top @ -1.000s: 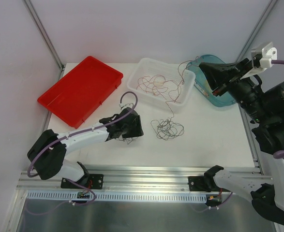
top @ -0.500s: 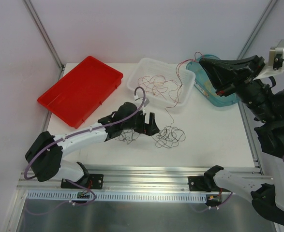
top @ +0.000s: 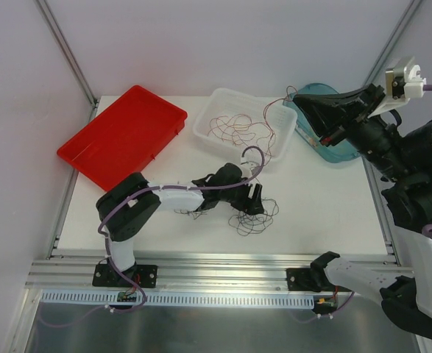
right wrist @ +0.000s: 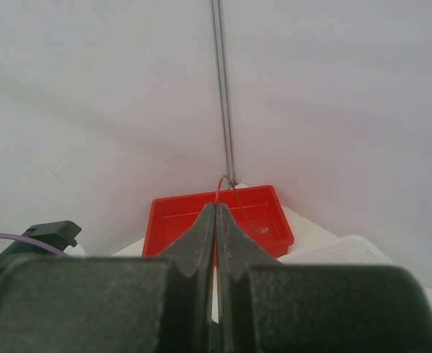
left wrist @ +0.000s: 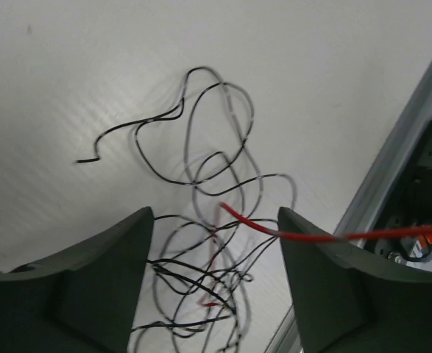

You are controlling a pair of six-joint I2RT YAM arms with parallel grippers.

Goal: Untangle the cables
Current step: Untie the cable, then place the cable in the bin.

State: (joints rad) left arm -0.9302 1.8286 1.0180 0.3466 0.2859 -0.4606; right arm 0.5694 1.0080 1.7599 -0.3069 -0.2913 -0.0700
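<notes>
Your left gripper (left wrist: pixel 216 220) has swung across the table in the last second. It now hangs right over the knot (top: pixel 246 218) of dark cables, with its jaws spread wide and nothing between them yet. In the wrist view the loops lie under and ahead of the fingers. A red cable (left wrist: pixel 249 223) leaves the heap and crosses in front of the right-hand finger, running off to that side. A small clump (top: pixel 192 213) is left behind, back under the arm.

Your right gripper (right wrist: pixel 216 213) has barely shifted. It is raised high, well apart from the knot, with its fingers pressed together on a thin red strand (right wrist: pixel 220 184) that rises from the tips. In the top view that strand drops from it toward the clear tray (top: pixel 204 118), where more loose cables (top: pixel 238 131) lie. You cannot tell whether it is the same red one that passes your left finger.

So the reach looks finished and the pinch comes next. With one end held up on the right, a hold on the knot should let you draw the two apart. Pick a single loop near the fingertips, because closing across the whole heap would likely drag it along and not separate it.
</notes>
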